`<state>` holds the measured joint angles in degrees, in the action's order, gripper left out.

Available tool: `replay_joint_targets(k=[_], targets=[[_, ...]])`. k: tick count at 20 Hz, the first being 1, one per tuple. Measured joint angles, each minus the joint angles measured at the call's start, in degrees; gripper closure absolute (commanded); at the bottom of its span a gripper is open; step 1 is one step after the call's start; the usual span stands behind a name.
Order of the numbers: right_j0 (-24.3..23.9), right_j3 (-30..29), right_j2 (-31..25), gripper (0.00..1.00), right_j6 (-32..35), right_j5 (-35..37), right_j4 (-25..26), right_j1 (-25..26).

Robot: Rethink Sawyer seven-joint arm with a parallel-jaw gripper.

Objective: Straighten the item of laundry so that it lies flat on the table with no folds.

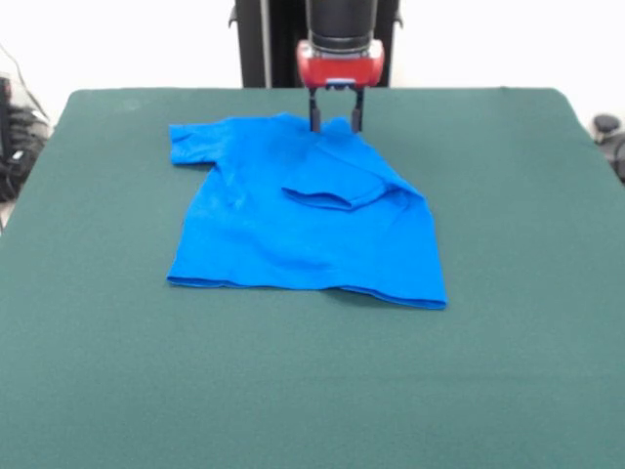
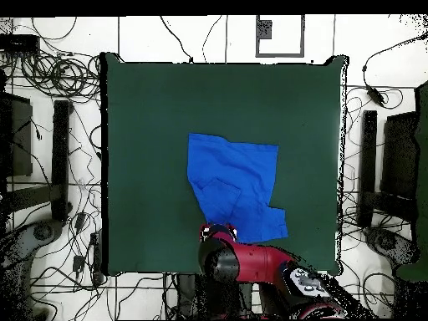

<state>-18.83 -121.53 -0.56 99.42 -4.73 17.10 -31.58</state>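
White tiled floor (image 2: 142, 38) strewn with black cables (image 2: 50, 58), dark equipment stands (image 2: 60, 155) either side, plain white wall (image 1: 117, 39) behind.

Blue T-shirt (image 1: 293, 220) on green table (image 1: 312, 391), one sleeve folded over body; gripper (image 1: 336, 124) jaws parted at collar edge.

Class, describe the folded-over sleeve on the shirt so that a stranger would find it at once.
Start at the green table, then the blue T-shirt near its middle. The sleeve lies doubled onto the shirt's body just below the tool; the other sleeve sticks out flat.
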Motion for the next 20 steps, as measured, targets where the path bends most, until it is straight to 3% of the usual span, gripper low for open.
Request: replay_joint_targets(k=[9, 20], targets=[[-0.08, -0.01, -0.02, 0.00, 0.00, 3.76, 0.04, -5.69], [1.91, 4.24, 0.20, 0.00, 0.01, 3.90, 0.04, -2.65]])
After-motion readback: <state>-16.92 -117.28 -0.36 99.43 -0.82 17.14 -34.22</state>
